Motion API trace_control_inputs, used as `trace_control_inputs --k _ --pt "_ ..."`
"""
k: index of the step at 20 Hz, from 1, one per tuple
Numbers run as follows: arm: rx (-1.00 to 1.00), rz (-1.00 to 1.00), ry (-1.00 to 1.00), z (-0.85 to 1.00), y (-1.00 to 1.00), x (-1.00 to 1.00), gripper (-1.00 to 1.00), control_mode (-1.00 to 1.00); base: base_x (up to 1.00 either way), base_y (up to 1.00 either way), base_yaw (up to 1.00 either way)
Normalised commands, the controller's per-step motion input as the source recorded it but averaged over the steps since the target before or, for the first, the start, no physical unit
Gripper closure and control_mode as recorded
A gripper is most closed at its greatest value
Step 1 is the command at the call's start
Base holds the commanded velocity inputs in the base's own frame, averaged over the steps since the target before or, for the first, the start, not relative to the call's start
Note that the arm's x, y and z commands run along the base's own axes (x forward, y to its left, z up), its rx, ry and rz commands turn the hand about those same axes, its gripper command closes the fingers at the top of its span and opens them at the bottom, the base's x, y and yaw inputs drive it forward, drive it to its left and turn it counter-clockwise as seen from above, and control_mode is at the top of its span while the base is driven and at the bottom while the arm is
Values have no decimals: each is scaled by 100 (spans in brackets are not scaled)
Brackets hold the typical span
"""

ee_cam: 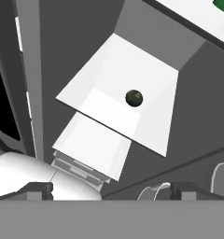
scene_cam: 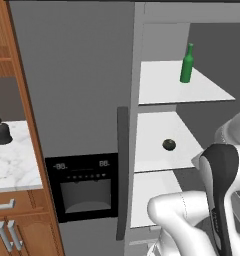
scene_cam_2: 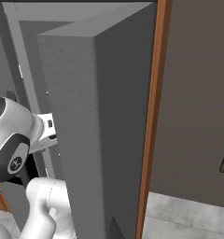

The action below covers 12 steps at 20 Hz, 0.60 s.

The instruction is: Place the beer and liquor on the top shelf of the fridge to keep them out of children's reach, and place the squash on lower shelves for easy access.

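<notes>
On the far left of the left base view, the liquor [scene_cam: 2, 131], a squat dark bottle with a thin neck, stands upright on the white marble bench [scene_cam: 12, 165], above wooden drawers [scene_cam: 12, 225] with metal pulls. To its right is the grey fridge [scene_cam: 77, 75], its closed door carrying a black dispenser panel [scene_cam: 82, 186] and a long dark vertical handle [scene_cam: 122, 170]. Further right the open compartment shows white shelves. The beer [scene_cam: 186, 64], a slim green bottle, stands upright on the top shelf [scene_cam: 162, 87], towards its back right. On the shelf just below, one of the lower shelves [scene_cam: 152, 140], sits the squash [scene_cam: 169, 145], a small dark round ball, roughly midway across. The robot's white arm with its dark joint rises in the lower right corner, in front of the lowest shelf.

In the hand view the squash [ee_cam: 134, 98] rests alone near the middle of its white shelf [ee_cam: 109, 74], and a corner of the green beer [ee_cam: 223, 4] shows at the top right edge. The hand [ee_cam: 111, 191] is released, its two dark tips spread wide at the bottom, grasping nothing and well apart from the squash.

In the right base view the open grey fridge door [scene_cam_2: 86, 130] stands edge-on.
</notes>
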Motion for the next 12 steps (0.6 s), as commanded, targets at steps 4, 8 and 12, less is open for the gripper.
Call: trace_control_inputs --k 4,8,12 --pt "0 0 0 0 0 0 -100 100 -4 0 0" --pt "0 0 0 0 0 0 -100 100 -73 12 4" --pt "0 0 0 0 0 0 -100 100 -100 47 12"
